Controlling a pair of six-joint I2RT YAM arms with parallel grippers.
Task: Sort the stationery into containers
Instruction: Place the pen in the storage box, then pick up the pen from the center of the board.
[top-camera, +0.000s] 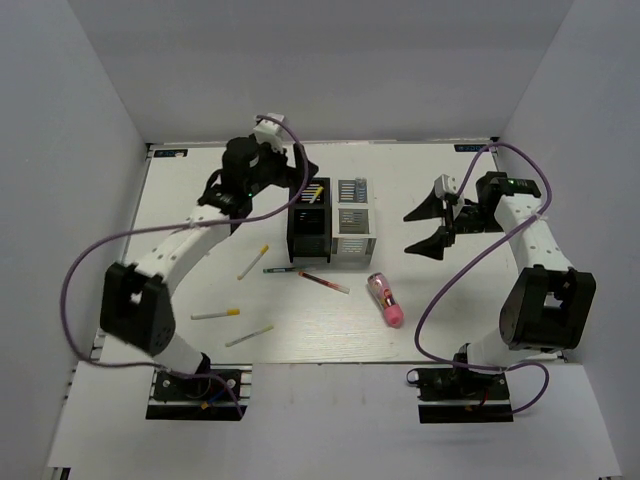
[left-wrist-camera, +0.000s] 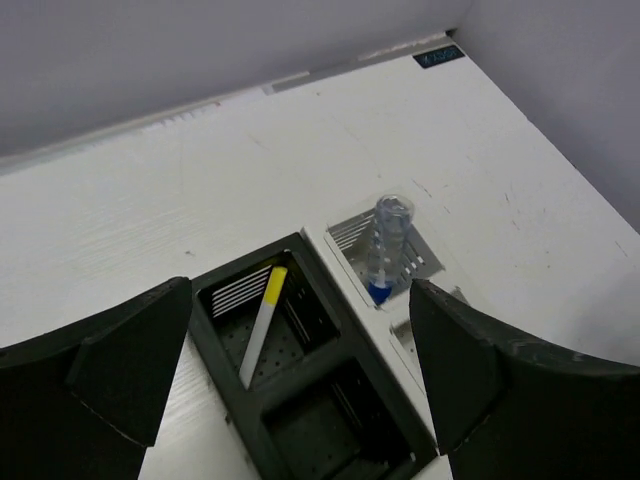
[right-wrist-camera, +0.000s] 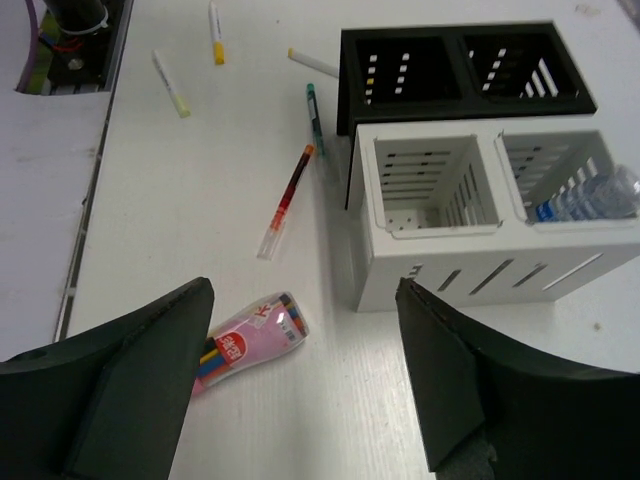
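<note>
Pink stubby plastic tube (top-camera: 385, 299) lies on the worktop (top-camera: 330, 335) off the near right corner of the slotted four-bin block (top-camera: 352, 246), its long axis slanting. Right jaws, released and empty, hang nearer to it; left jaws, released too, stand over the block.

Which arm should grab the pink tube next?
Right, probably. The right gripper is open on the same side of the bins as the pink tube, with the tube in its wrist view. The left gripper is open over the bins, farther away.
</note>
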